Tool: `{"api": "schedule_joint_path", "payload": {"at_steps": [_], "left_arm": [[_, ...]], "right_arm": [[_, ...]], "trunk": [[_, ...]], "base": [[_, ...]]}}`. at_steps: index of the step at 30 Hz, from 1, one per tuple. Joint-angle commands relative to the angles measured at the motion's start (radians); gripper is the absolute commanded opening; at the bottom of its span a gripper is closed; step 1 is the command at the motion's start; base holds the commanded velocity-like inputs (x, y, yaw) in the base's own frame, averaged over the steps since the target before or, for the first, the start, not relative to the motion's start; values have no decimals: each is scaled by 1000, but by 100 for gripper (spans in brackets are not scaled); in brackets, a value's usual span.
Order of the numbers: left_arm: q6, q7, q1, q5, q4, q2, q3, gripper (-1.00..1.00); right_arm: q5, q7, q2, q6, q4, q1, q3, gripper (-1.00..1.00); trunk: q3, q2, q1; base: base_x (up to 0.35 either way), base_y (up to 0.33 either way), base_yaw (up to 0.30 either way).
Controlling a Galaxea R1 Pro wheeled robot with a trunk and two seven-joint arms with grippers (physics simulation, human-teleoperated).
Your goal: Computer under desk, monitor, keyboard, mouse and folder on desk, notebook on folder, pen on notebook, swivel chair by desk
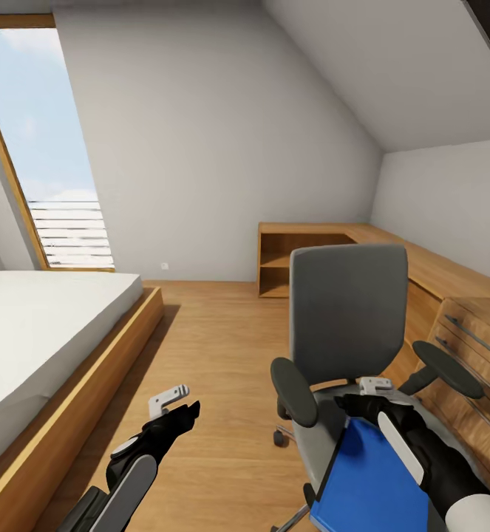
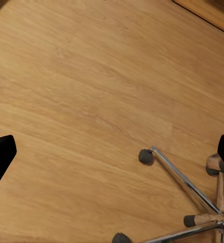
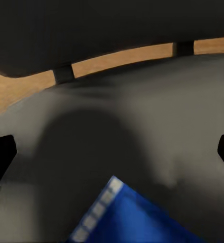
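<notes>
Head view: the blue folder [image 1: 370, 480] lies on the swivel chair [image 1: 348, 325] seat, the right pincer [image 1: 366, 395] poised over its far edge, the left pincer [image 1: 178, 403] above bare floor [image 1: 222, 355].

Left wrist view: fingers spread wide over chrome chair legs [image 2: 185, 185].

Right wrist view: fingers spread above the folder's corner [image 3: 117, 212] and grey seat.

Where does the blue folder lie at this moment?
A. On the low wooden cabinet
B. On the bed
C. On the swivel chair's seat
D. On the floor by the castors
C: the folder lies on the grey seat of the swivel chair, with the right gripper over the seat above it.
</notes>
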Motion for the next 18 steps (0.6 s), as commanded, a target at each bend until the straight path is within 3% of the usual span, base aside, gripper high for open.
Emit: {"api": "schedule_joint_path", "payload": {"at_steps": [1,18], "left_arm": [[1,8,-1,6,-1,1,-2,100],[1,9,-1,3,-1,2,-1,100]], "right_arm": [[-9,-7,-1,3,-10,-1,3,100],[-18,-7,-7,13,-88,1,-5,100]], "trunk": [[2,7,-4],[55,126,-69]], "base": [[0,0,0],[0,0,0]]}}
